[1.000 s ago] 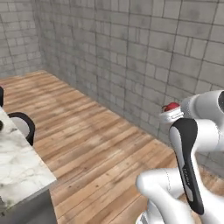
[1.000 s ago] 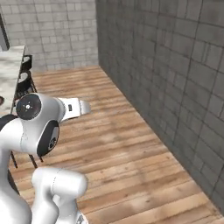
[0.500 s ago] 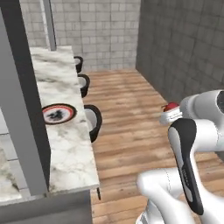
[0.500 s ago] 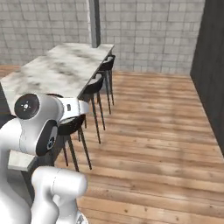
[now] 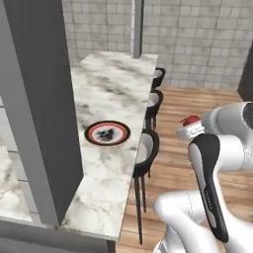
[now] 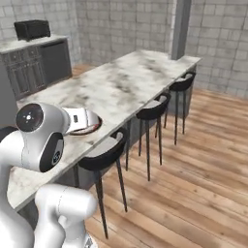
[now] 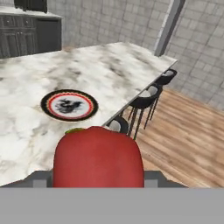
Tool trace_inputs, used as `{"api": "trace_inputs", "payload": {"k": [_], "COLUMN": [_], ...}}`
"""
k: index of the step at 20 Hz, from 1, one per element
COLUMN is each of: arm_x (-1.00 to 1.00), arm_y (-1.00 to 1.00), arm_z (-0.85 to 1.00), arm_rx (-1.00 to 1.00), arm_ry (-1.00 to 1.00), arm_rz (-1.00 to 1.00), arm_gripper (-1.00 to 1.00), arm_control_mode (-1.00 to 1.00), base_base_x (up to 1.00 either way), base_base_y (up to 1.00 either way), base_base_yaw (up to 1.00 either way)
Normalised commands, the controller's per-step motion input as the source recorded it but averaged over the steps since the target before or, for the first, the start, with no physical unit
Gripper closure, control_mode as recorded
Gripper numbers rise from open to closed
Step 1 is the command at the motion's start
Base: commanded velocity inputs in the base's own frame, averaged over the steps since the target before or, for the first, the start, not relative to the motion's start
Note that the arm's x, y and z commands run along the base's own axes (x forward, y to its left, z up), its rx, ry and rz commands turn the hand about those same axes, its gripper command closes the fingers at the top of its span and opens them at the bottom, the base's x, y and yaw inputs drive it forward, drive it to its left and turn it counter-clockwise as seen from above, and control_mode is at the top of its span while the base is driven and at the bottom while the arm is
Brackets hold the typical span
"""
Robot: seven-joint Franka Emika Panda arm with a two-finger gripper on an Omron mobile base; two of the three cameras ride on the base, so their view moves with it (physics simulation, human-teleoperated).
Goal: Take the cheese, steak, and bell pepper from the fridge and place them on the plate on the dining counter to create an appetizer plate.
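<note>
Holding the bell pepper (image 7: 98, 156) clamped in our gripper (image 7: 98, 181) at the hand view's bottom centre, we see the plate (image 7: 69, 105) on the marble dining counter (image 7: 109, 65), upper left, stools (image 6: 154, 110) along its edge, wood floor (image 6: 193, 184) right.

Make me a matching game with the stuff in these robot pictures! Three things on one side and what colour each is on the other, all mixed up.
Things:
1. bell pepper
2. plate
3. stools

Colours:
A. black with white seats
B. bright red with a bit of green on top
C. black rim, red ring, white middle

Right pairs: 1-B, 2-C, 3-A

The pepper sits right in front of the hand camera, and the plate lies on the marble dining counter.
</note>
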Motion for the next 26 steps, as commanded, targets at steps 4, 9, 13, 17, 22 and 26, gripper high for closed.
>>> {"api": "trace_inputs", "payload": {"k": [4,9,13,17,22,26], "arm_x": [0.0,0.0,0.0,0.0,0.0,0.0], "arm_y": [0.0,0.0,0.0,0.0,0.0,0.0], "arm_z": [0.0,0.0,0.0,0.0,0.0,0.0], "arm_rx": [0.0,0.0,0.0,0.0,0.0,0.0], "arm_ry": [0.0,0.0,0.0,0.0,0.0,0.0], "arm_rz": [0.0,0.0,0.0,0.0,0.0,0.0], "arm_gripper": [1.0,1.0,1.0,1.0,1.0,1.0], "arm_control_mode": [1.0,1.0,1.0,1.0,1.0,1.0], "base_base_x": [0.43,0.37,0.37,0.32,0.49,0.63], "base_base_y": [-0.61,-0.67,-0.74,-0.86,-0.86,-0.65], "base_base_yaw": [0.63,0.62,0.6,0.56,0.52,0.51]}}
